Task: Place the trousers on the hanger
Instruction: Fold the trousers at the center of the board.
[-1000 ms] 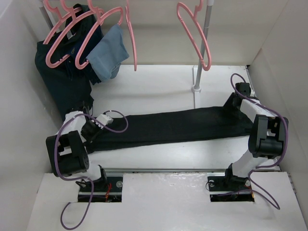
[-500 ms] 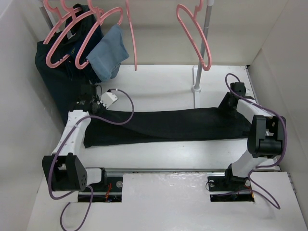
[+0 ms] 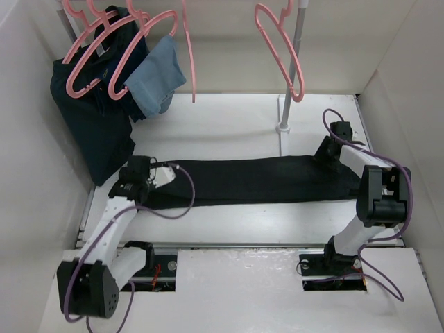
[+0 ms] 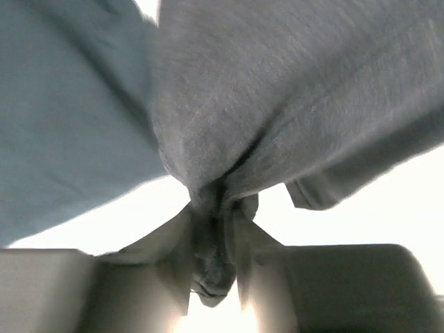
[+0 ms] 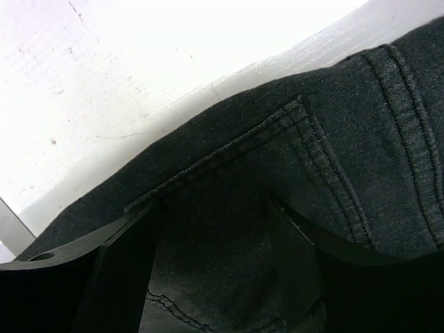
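Trousers (image 3: pixel 257 180) stretched in a straight band across table (image 3: pixel 229 125), waist end right, leg end left. Left gripper (image 4: pixel 214 243) pinching a bunched fold of cloth tight between its fingers at leg end. Right gripper (image 5: pixel 215 236) part open over stitched waist end, cloth filling its jaws. Hanger (image 3: pixel 281 48) hanging bare above far side, beside upright pole (image 3: pixel 297 62), well apart from trousers

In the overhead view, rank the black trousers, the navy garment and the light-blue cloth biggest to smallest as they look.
1. black trousers and navy garment: similar spread; the navy one hangs nearer the camera, so unranked.
2. light-blue cloth, clearly smallest.
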